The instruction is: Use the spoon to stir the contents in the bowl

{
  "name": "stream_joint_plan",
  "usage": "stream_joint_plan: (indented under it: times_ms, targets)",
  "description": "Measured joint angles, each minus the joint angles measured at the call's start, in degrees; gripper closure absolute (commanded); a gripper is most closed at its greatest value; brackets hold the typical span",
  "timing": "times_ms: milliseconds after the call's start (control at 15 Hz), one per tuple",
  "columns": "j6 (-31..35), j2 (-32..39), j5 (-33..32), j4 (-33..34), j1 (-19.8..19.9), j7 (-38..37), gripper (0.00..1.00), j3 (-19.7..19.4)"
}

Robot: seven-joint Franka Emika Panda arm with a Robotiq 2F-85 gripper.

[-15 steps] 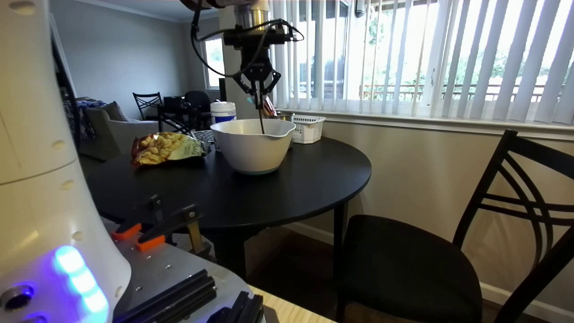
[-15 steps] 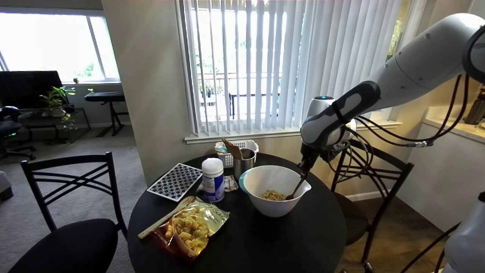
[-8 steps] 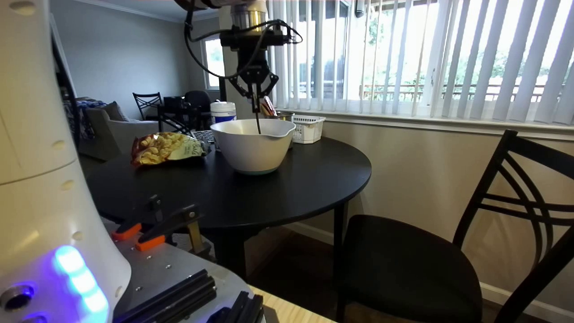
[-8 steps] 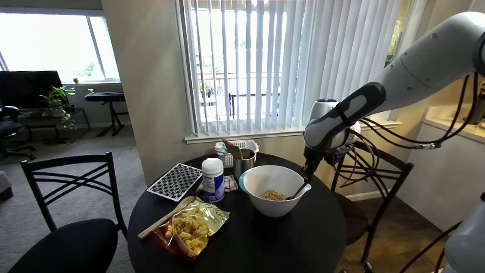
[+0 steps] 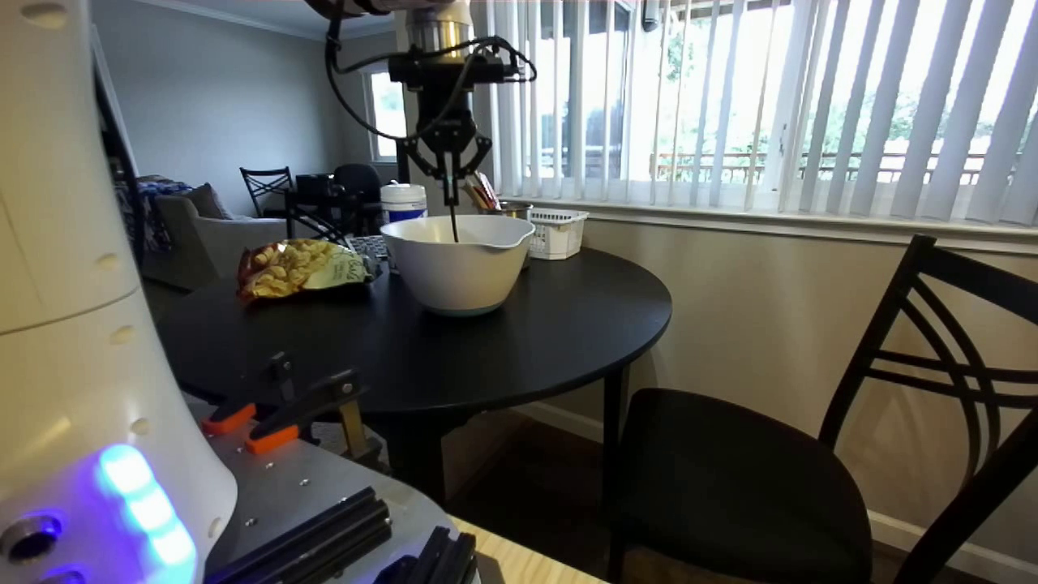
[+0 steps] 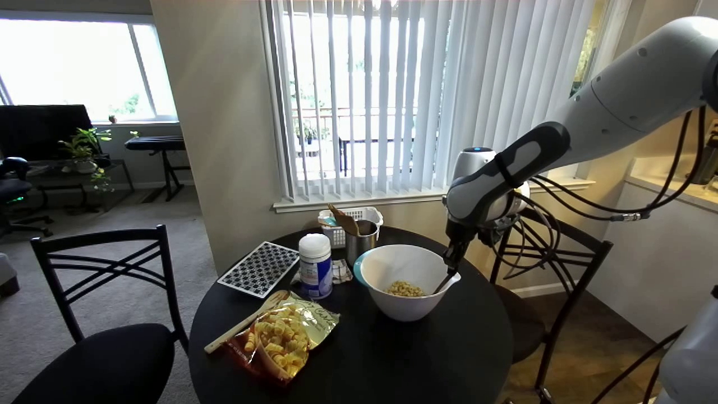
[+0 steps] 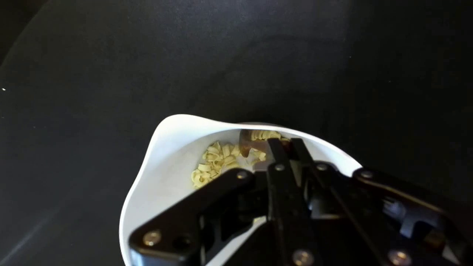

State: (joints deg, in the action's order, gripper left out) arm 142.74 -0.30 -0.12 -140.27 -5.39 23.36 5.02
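The brown spoon (image 6: pixel 442 283) leans in the white mixing bowl (image 6: pixel 406 310), and from here it looks light and stiff, so the hand (image 5: pixel 451 197) pinching it up high likely has the right spot.

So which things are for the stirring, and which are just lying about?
For stirring: gripper, spoon, white bowl, curly yellow bits inside.

Just lying about: shiny bag, wooden utensil, white-lidded tub, checkered flat thing, metal cup, white basket.

We log blown-out windows (image 6: pixel 73 67) in both exterior views, glaring blue LEDs (image 5: pixel 150 511); wrist view dim, bench (image 7: pixel 111 74) near-black, end effector (image 7: pixel 286 143) soft.
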Motion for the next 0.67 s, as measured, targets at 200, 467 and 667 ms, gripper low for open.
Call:
stream_joint_plan:
  times_ms: [200,467,667]
  targets:
    - [-0.4,0.0,0.4,0.0,-0.9,0.0,0.95,0.6]
    - [-0.3,0.0,0.6,0.0,-1.6,0.0,0.95,1.2]
    - [-0.8,0.2,1.0,0.3,-2.0,0.0,0.95,2.0]
